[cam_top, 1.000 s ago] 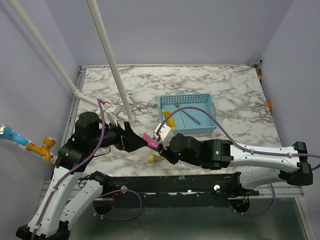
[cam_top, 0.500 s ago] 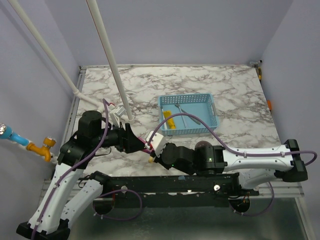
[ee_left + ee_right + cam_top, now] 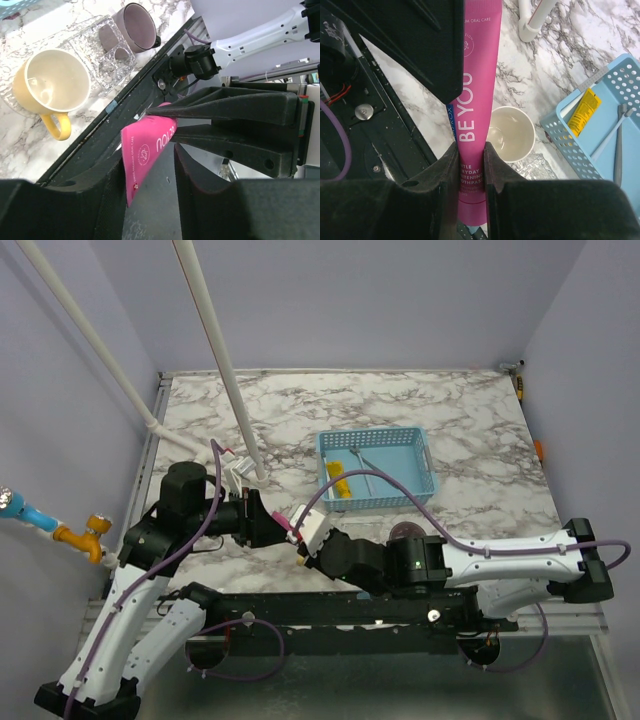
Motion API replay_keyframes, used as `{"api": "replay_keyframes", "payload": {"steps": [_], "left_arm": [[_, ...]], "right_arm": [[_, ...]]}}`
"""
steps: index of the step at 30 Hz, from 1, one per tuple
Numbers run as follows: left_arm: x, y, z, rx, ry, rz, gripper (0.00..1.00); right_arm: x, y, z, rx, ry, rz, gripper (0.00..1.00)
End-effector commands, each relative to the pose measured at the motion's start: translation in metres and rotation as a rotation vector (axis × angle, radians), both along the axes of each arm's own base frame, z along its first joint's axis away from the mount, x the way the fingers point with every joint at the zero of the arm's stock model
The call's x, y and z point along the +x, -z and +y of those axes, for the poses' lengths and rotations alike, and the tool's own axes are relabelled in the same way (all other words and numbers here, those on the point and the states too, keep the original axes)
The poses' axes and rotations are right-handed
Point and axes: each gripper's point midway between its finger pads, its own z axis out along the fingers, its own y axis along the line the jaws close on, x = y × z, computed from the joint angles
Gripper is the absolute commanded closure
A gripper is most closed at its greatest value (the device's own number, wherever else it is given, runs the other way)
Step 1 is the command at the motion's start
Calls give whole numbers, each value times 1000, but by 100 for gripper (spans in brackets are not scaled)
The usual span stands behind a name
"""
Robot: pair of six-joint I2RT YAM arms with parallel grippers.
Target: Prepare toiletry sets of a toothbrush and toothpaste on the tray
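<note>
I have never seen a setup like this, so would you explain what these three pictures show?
Two robot arms with two-finger grippers are bolted at the near edge of a marble table. The overhead picture looks down from behind them; the other two come from a camera on each wrist. The right gripper is shut on a pink toothpaste tube, and the left gripper straddles its other end; whether it grips is unclear. A blue basket holds a yellow tube and two brushes. A yellow mug and a purple mug stand near the front edge.
</note>
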Motion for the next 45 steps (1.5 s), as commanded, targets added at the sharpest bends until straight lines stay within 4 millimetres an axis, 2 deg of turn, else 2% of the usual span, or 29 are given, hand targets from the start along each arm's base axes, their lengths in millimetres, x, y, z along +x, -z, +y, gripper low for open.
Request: {"api": "replay_keyframes", "payload": {"steps": [1, 7, 10, 13, 14, 17, 21, 23, 31, 35, 38, 40, 45], "left_arm": [[-3, -4, -3, -29, 39, -21, 63], [-1, -4, -3, -28, 36, -24, 74], [1, -2, -3, -29, 35, -25, 84], [2, 0, -4, -25, 33, -30, 98], [3, 0, -3, -24, 29, -32, 100], [5, -2, -4, -26, 20, -39, 100], [8, -5, -2, -22, -8, -66, 100], [9, -7, 0, -16, -24, -91, 100], [9, -21, 2, 8, -61, -187, 100], [8, -20, -3, 39, -53, -192, 100], [8, -17, -8, 69, -48, -194, 100], [5, -17, -14, 83, -33, -198, 100], [-1, -16, -27, 160, -18, -234, 100]], "right_arm": [[2, -17, 8, 46, 21, -38, 78], [-1, -13, 9, 37, 19, -40, 78], [-2, -11, 8, 37, 22, -39, 78], [-3, -8, 7, 34, 22, -35, 77], [-3, -8, 6, 33, 22, -32, 76], [-4, -4, 3, 25, 27, -23, 70], [-3, 1, -7, 14, 50, -12, 49], [-2, -1, -13, 32, 67, -4, 43], [3, -19, -40, 100, 139, 22, 38], [15, -33, -53, 140, 240, 5, 33], [30, -36, -63, 134, 337, -10, 33], [46, -34, -71, 125, 413, -8, 32], [99, -29, -100, 148, 595, 71, 33]]}}
